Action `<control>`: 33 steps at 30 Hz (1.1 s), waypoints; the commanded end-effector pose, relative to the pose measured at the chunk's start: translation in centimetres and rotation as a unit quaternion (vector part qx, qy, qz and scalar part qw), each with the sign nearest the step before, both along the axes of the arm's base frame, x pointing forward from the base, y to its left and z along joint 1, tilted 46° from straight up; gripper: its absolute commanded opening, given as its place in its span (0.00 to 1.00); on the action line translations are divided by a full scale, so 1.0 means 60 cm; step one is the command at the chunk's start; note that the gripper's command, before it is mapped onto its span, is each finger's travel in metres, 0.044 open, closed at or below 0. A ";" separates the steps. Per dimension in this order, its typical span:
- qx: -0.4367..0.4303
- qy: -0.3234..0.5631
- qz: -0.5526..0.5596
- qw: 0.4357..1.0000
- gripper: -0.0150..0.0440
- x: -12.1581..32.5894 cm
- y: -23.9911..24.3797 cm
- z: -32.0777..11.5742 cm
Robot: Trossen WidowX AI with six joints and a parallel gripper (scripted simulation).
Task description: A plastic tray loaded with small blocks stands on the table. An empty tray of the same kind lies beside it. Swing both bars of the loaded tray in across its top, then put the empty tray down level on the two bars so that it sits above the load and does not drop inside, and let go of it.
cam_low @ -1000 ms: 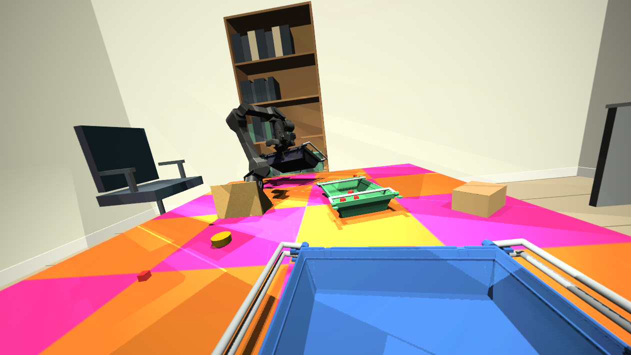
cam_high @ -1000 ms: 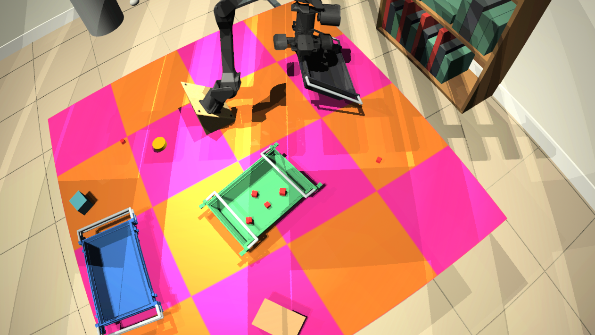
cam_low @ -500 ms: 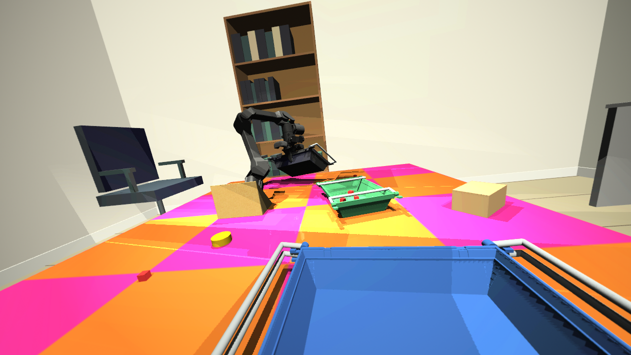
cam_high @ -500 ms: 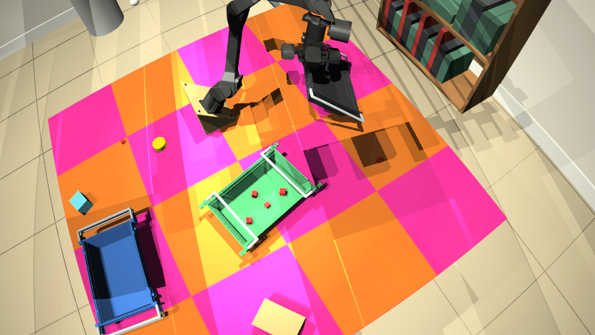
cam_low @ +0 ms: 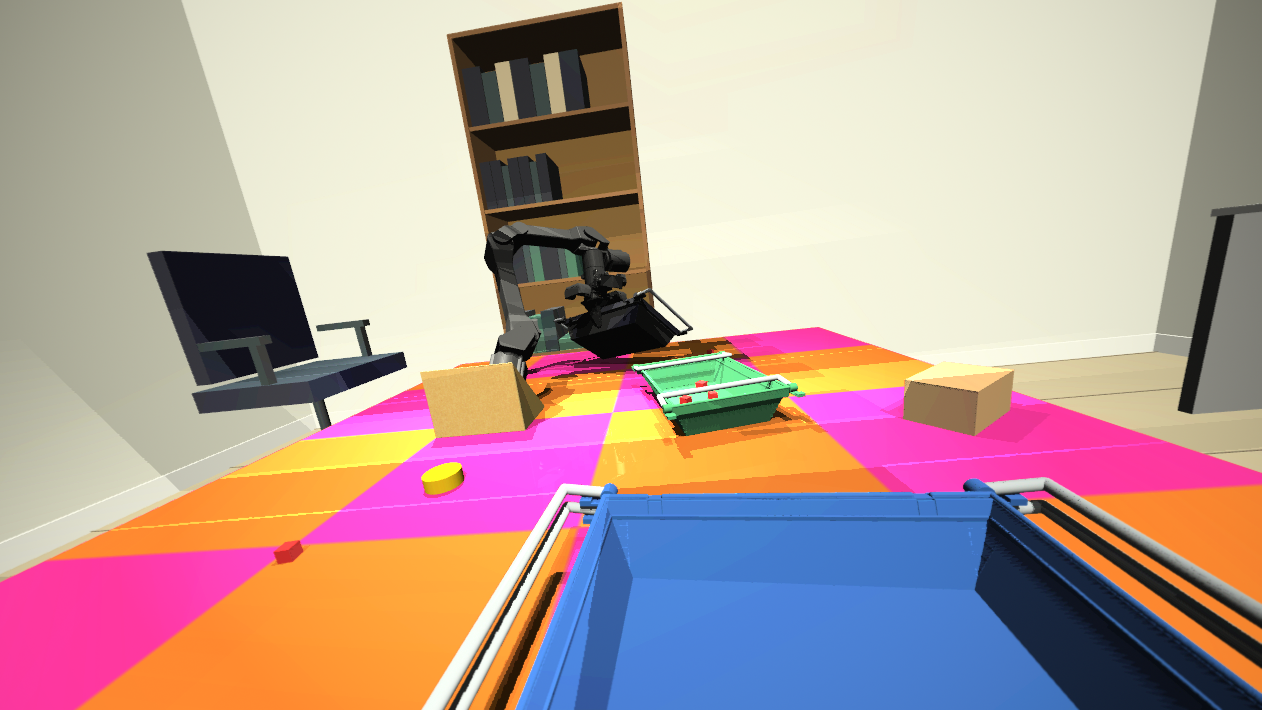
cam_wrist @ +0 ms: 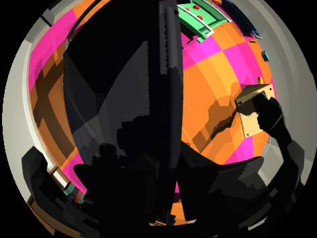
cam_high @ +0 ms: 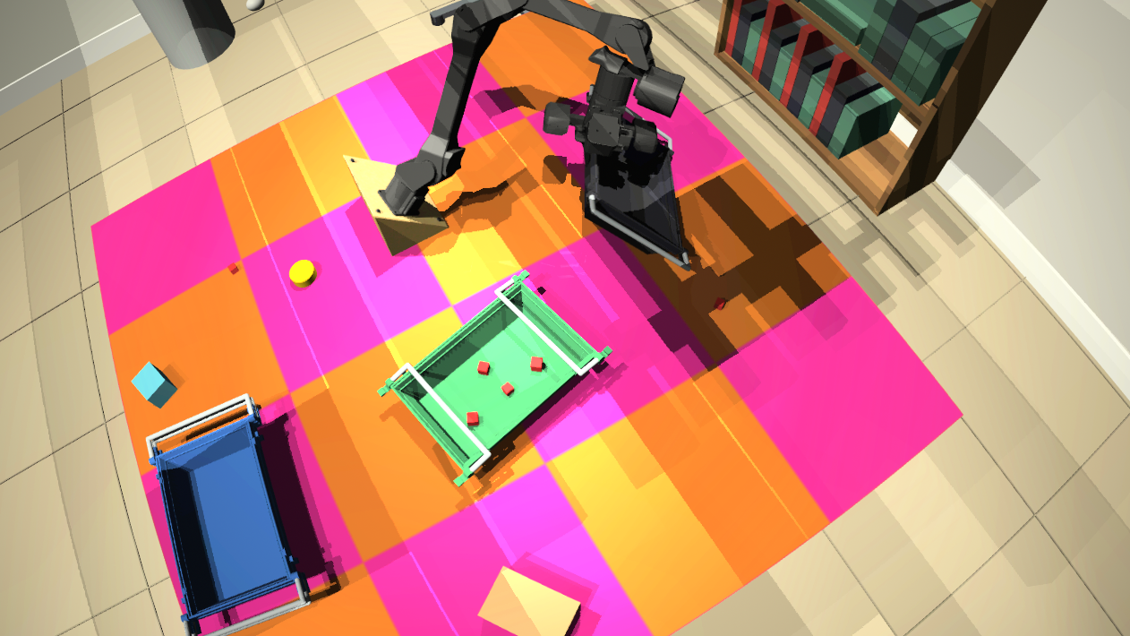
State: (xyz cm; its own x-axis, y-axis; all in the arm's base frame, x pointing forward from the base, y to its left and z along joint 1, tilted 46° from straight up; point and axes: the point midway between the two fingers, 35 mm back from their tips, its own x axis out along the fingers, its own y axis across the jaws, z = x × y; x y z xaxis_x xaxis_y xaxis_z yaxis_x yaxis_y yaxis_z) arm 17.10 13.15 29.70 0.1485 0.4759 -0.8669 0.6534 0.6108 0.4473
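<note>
The green tray [cam_high: 451, 392] [cam_low: 725, 411] [cam_wrist: 217, 21] stands on the checkered surface with several red blocks [cam_high: 536, 364] [cam_low: 685, 399] inside. One white bar [cam_high: 541, 331] and the other white bar [cam_high: 446, 408] lie across its top near its two ends. The empty black tray [cam_high: 662, 207] [cam_low: 628, 332] [cam_wrist: 125, 75] is in the air, tilted, behind the green tray in the exterior view. My gripper [cam_high: 604, 156] [cam_low: 594, 307] [cam_wrist: 168, 140] is shut on one side wall of the black tray. The fingertips are dark and hard to make out against it.
A blue tray [cam_high: 236, 514] [cam_low: 794, 635] with bars swung out stands at the lower left. Also there are a tan box [cam_high: 527, 602] [cam_low: 944, 401], a yellow disc [cam_high: 302, 272] [cam_low: 442, 478], a teal cube [cam_high: 154, 384] and loose red blocks [cam_high: 719, 304] [cam_low: 288, 551]. A bookshelf [cam_high: 944, 150] [cam_low: 635, 167] stands beyond.
</note>
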 end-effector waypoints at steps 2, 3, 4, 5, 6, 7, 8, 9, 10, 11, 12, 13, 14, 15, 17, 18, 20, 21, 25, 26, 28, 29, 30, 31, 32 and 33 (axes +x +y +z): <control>-0.001 0.004 -0.015 1.000 0.25 0.029 -0.013 -0.004; -0.001 0.007 -0.018 1.000 0.25 0.034 -0.016 -0.007; -0.002 0.010 -0.020 1.000 0.25 0.039 -0.018 -0.009; -0.002 0.012 -0.022 1.000 0.25 0.044 -0.020 -0.011; -0.003 0.015 -0.025 1.000 0.25 0.050 -0.023 -0.014; -0.003 0.018 -0.027 0.999 0.25 0.055 -0.026 -0.016; -0.003 0.021 -0.029 0.999 0.25 0.060 -0.028 -0.019; -0.004 0.023 -0.032 0.999 0.25 0.065 -0.031 -0.022; -0.004 0.026 -0.034 0.999 0.25 0.070 -0.034 -0.024; -0.004 0.029 -0.036 0.999 0.25 0.074 -0.037 -0.027; -0.004 0.031 -0.039 0.999 0.25 0.079 -0.041 -0.029; -0.004 0.034 -0.041 0.999 0.25 0.084 -0.044 -0.032; -0.004 0.037 -0.044 0.998 0.25 0.089 -0.047 -0.035; -0.004 0.040 -0.046 0.998 0.25 0.094 -0.051 -0.038; -0.003 0.045 -0.051 0.998 0.25 0.103 -0.058 -0.043; -0.003 0.048 -0.053 0.997 0.25 0.108 -0.061 -0.046; -0.002 0.053 -0.058 0.997 0.25 0.117 -0.069 -0.052; -0.002 0.056 -0.060 0.997 0.25 0.121 -0.073 -0.054; 0.001 0.066 -0.070 0.995 0.25 0.138 -0.090 -0.066; 0.002 0.069 -0.073 0.995 0.25 0.142 -0.094 -0.069; 0.004 0.074 -0.078 0.994 0.25 0.150 -0.103 -0.075; 0.005 0.077 -0.080 0.994 0.25 0.154 -0.108 -0.078; 0.006 0.079 -0.083 0.993 0.25 0.158 -0.113 -0.082; 0.007 0.082 -0.085 0.993 0.25 0.162 -0.118 -0.085; 0.008 0.084 -0.088 0.993 0.25 0.165 -0.122 -0.088; 0.010 0.087 -0.090 0.992 0.25 0.169 -0.127 -0.091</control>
